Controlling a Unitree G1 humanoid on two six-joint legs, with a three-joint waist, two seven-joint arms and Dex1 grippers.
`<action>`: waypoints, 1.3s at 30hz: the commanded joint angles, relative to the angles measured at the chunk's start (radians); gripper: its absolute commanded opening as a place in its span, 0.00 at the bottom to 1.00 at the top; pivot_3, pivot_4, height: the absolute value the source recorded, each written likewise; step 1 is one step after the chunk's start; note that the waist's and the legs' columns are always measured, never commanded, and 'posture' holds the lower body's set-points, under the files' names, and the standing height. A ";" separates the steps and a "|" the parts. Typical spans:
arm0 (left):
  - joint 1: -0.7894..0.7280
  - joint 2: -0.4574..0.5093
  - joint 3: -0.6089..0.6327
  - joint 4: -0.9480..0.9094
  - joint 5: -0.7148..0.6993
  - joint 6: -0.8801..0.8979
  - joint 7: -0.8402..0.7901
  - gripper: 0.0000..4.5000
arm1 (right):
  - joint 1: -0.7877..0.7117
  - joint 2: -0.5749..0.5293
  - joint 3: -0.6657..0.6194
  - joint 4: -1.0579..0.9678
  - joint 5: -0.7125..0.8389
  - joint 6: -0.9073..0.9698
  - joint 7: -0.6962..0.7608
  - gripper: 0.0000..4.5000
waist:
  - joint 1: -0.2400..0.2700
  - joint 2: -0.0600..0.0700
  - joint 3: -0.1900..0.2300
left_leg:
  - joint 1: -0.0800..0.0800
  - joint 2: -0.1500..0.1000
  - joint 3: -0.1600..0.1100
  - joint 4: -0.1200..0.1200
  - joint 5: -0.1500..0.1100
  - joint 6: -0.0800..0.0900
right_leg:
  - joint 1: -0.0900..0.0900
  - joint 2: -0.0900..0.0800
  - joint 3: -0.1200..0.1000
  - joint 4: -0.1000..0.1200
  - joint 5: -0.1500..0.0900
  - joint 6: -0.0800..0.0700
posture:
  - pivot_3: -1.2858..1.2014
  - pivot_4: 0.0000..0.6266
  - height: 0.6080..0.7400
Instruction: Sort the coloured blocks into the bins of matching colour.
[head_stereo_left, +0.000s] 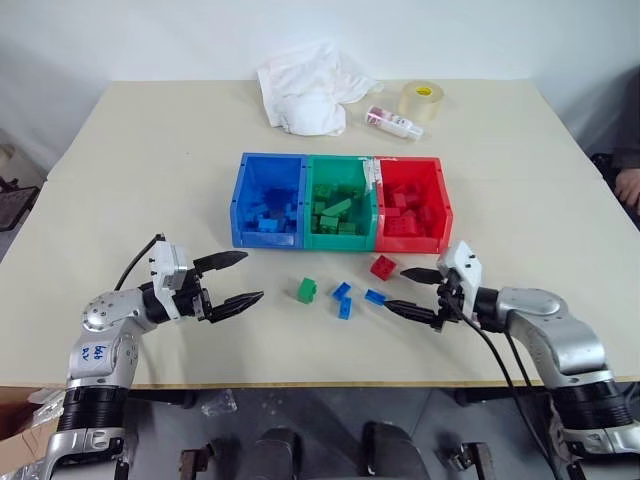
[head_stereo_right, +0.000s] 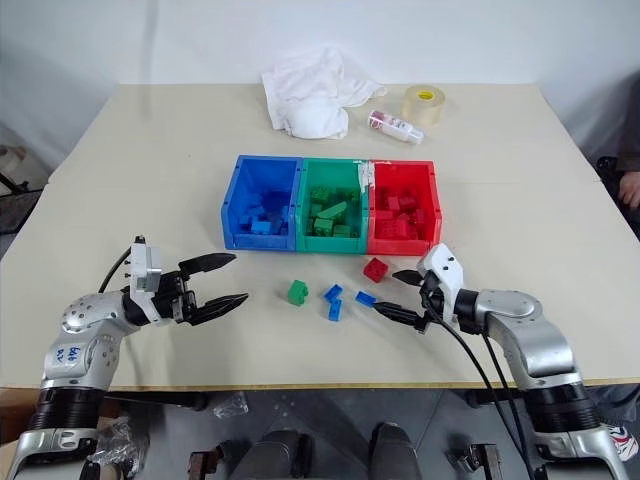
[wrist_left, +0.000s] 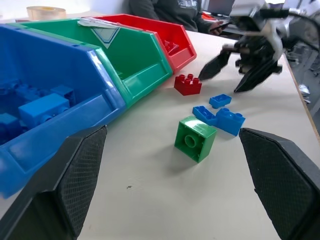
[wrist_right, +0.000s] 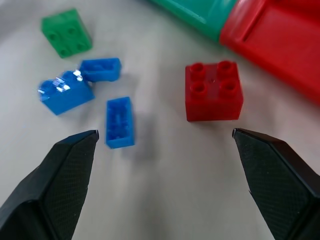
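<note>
Lying loose: 3 blue blocks (head_stereo_left: 346, 298), 1 red block (head_stereo_left: 383, 266), 1 green block (head_stereo_left: 307, 290).

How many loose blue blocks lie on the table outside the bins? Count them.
3: two touching, right of the green block; one nearer the right gripper.

A crumpled white cloth (head_stereo_left: 310, 88) lies at the far side of the bench (head_stereo_left: 120, 180). Just beside the cloth sits a small pink-and-white bottle (head_stereo_left: 393, 122) on its side, a clear tape roll (head_stereo_left: 423, 101) right behind it.
</note>
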 joint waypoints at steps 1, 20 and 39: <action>0.017 0.009 0.022 -0.060 -0.022 0.005 0.015 1.00 | -0.050 0.031 -0.004 0.067 -0.023 -0.064 -0.013 1.00 | -0.001 0.000 0.000 | 0.000 0.000 0.000 0.000 0.000 0.000 | 0.000 0.000 0.000 0.000 0.000 0.000 | 0.52 0.24 1.00; 0.023 -0.001 0.019 -0.063 -0.025 0.009 0.028 1.00 | -0.044 0.088 -0.050 -0.066 0.007 -0.077 -0.035 0.33 | 0.000 0.000 0.000 | 0.000 -0.001 -0.001 0.000 0.000 0.000 | 0.000 0.000 0.000 0.001 0.000 0.000 | 0.52 0.24 1.00; -0.062 -0.038 -0.015 0.025 -0.002 -0.032 0.004 1.00 | -0.501 0.037 -0.083 0.326 -0.093 -0.223 -0.069 0.95 | -0.003 0.000 0.000 | 0.000 -0.001 -0.001 -0.002 0.000 0.000 | -0.001 0.000 -0.001 0.001 0.000 0.000 | 0.52 0.24 1.00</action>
